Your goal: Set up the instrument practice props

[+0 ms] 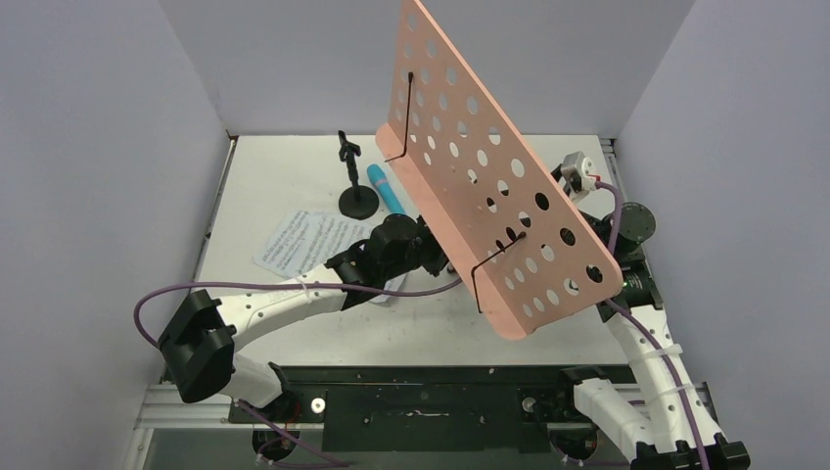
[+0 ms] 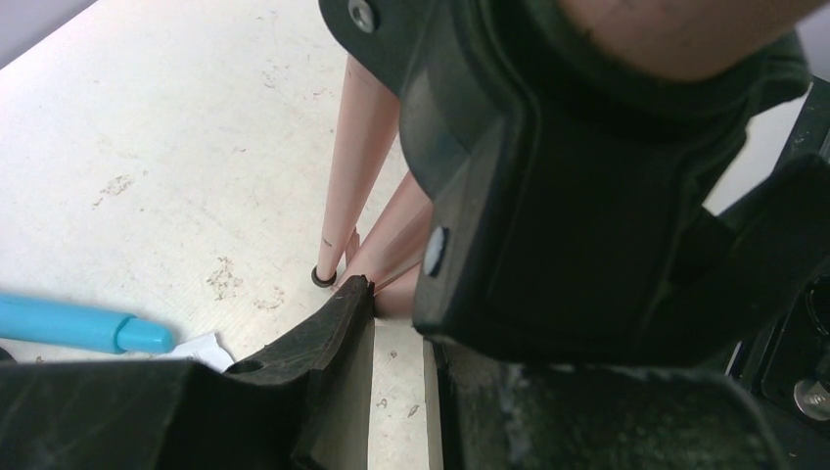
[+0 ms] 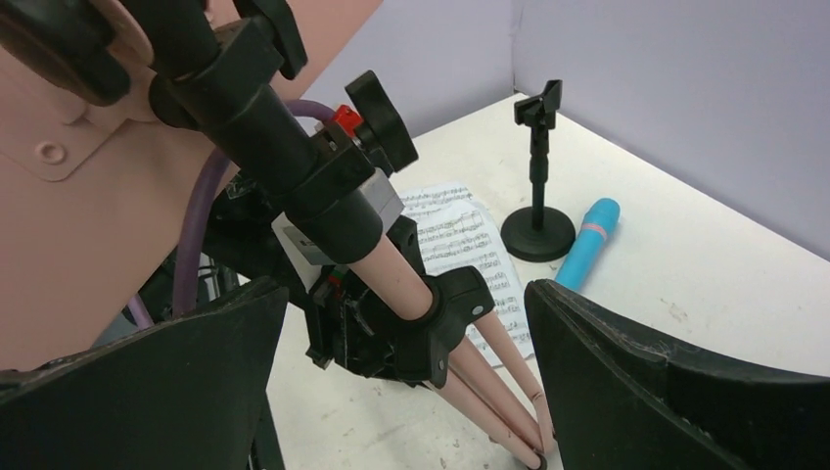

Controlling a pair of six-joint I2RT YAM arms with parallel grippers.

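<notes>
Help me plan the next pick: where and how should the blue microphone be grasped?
Likely mid-barrel on the blue microphone, from straight above, jaws across its narrow width: it lies flat on the table, a slim cylinder. The base of the mic stand sits close beside it, so descend carefully there.

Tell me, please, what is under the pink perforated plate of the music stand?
Under the plate are the pole, the folded tripod legs, and the left hand closed on those legs. From above, the plate covers pole and legs and part of the table.

White table (image 1: 269, 171) — sheet music (image 1: 299, 240), black mic stand (image 1: 357, 201), blue microphone (image 1: 385, 188), pink stand's legs (image 2: 357, 147).
</notes>
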